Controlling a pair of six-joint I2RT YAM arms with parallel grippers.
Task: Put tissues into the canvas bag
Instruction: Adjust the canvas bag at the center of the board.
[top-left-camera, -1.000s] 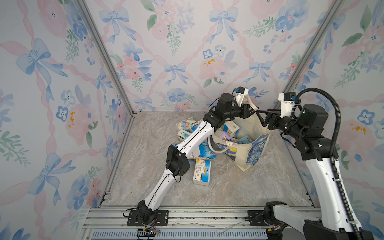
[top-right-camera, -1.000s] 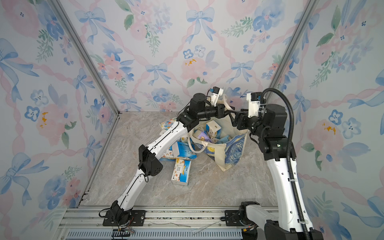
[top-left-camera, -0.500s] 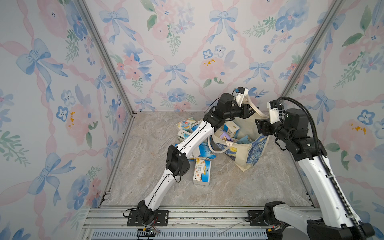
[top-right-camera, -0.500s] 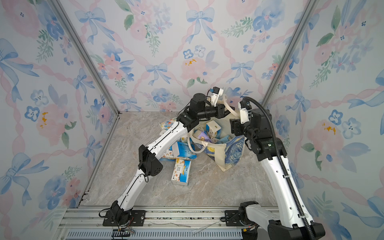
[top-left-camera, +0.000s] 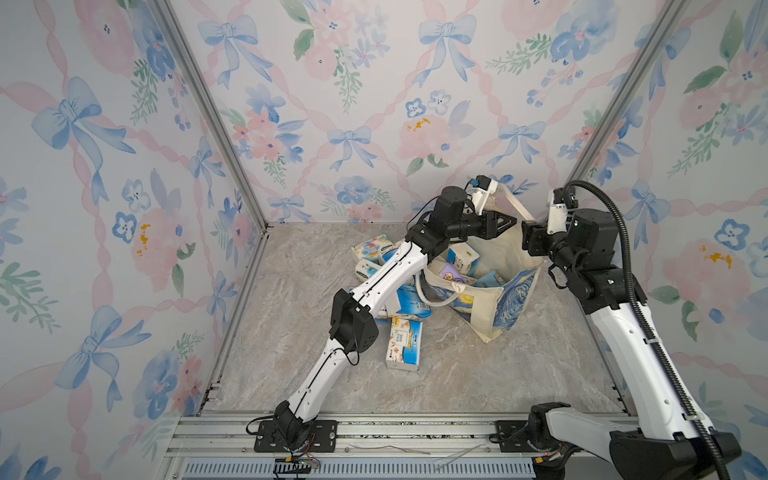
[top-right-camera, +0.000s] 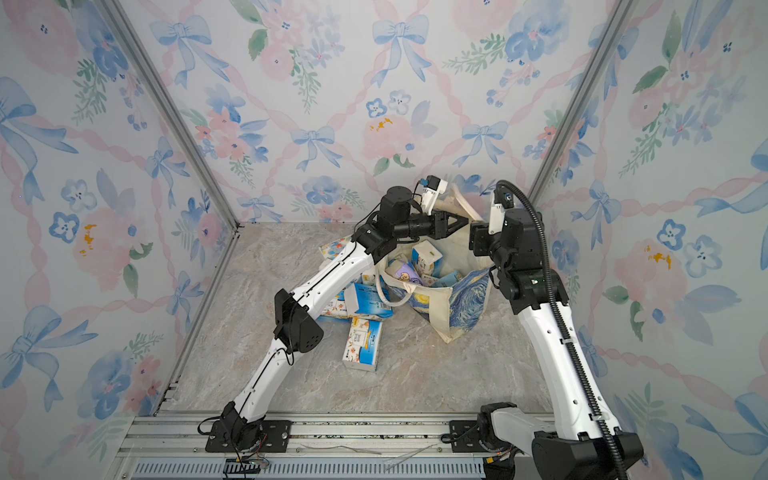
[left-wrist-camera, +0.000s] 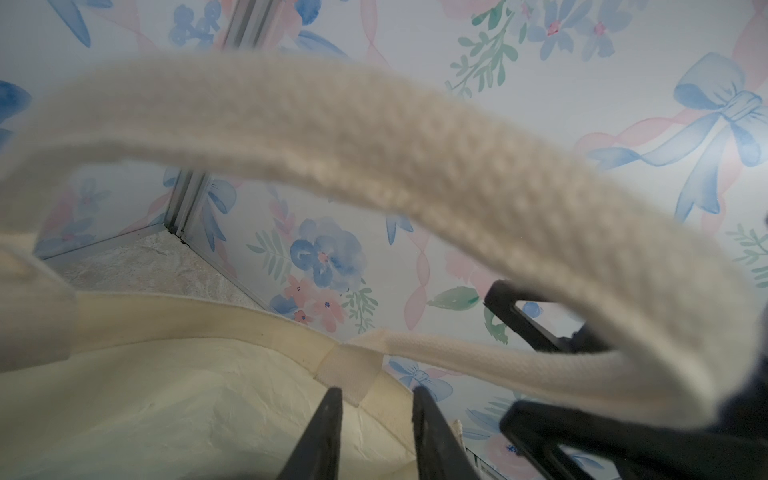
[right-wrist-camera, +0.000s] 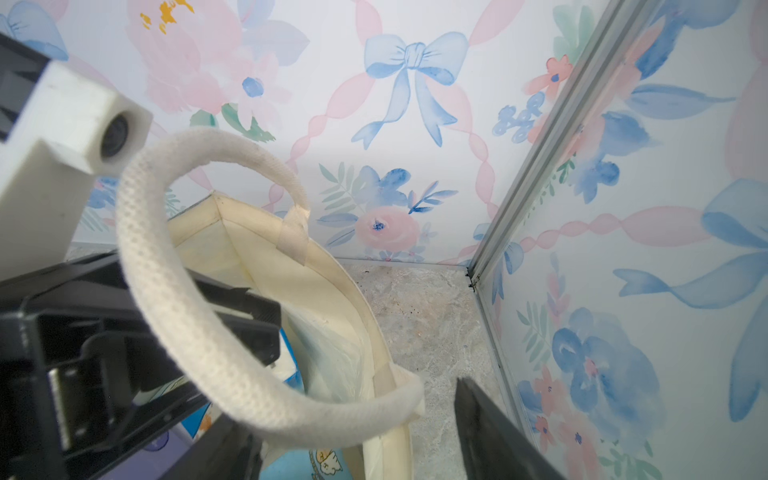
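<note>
A: Blue-and-white tissues (top-left-camera: 403, 343) lie nearest on the bench (top-left-camera: 457, 374), with more heaped just beside the canvas bag (top-left-camera: 509, 299).
B: And inside it?
A: Several more, 1 lavender. Above its opening the jaws of the left gripper (left-wrist-camera: 376, 392) are part open, with no cloth between them. The right gripper (right-wrist-camera: 353, 415) has its jaws spread around a handle (right-wrist-camera: 166, 291).

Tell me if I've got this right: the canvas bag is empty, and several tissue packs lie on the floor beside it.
No, the canvas bag is not empty: both top views show tissue packs inside it, a lavender pack among them. The rest stands: several more packs lie on the floor beside it.
</note>
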